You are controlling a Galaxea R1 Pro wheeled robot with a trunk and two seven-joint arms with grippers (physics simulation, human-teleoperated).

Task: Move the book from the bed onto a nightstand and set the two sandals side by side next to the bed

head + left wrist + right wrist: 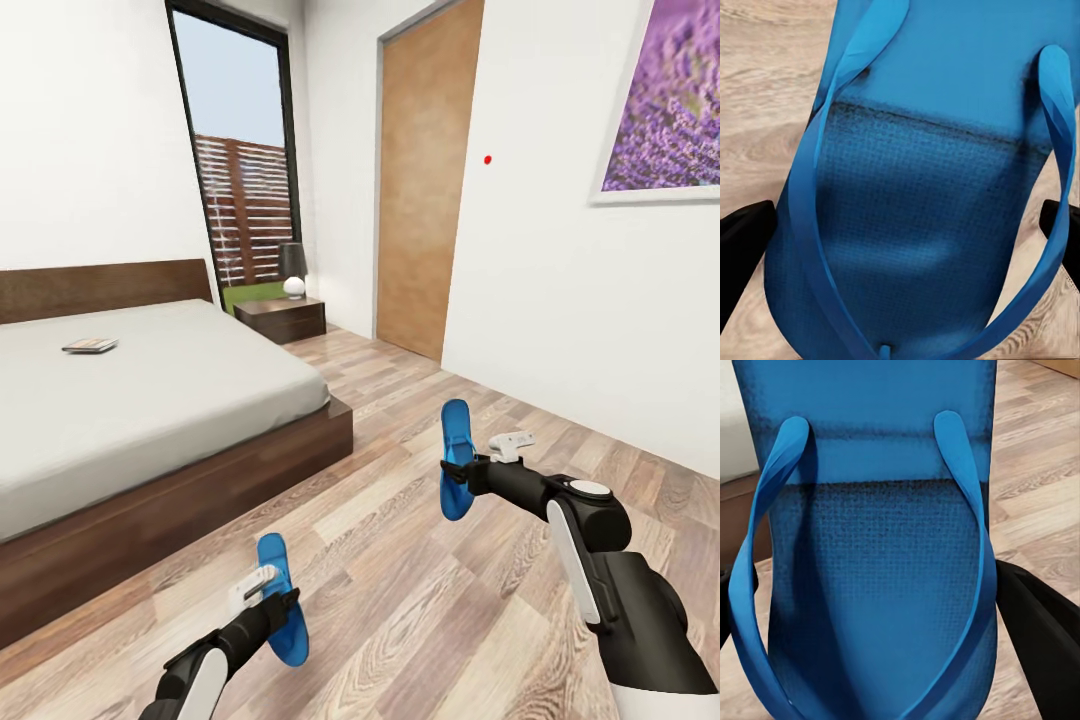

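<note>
Each of my grippers holds one bright blue sandal above the wood floor. My left gripper (280,608) is shut on a sandal (278,590) near the bed's foot corner; close up, that sandal (922,195) sits between black fingers (742,247). My right gripper (457,470) is shut on the other sandal (456,455), held upright farther right; this sandal (877,547) shows close with a finger (1035,615) beside it. The book (90,346) lies on the bed (130,400) near the headboard. A nightstand (285,318) stands beyond the bed by the window.
A lamp (292,268) stands on the nightstand. A wooden door (425,180) is in the right wall, with a lavender picture (665,100) farther right. Open plank floor (420,600) stretches between the bed and the right wall.
</note>
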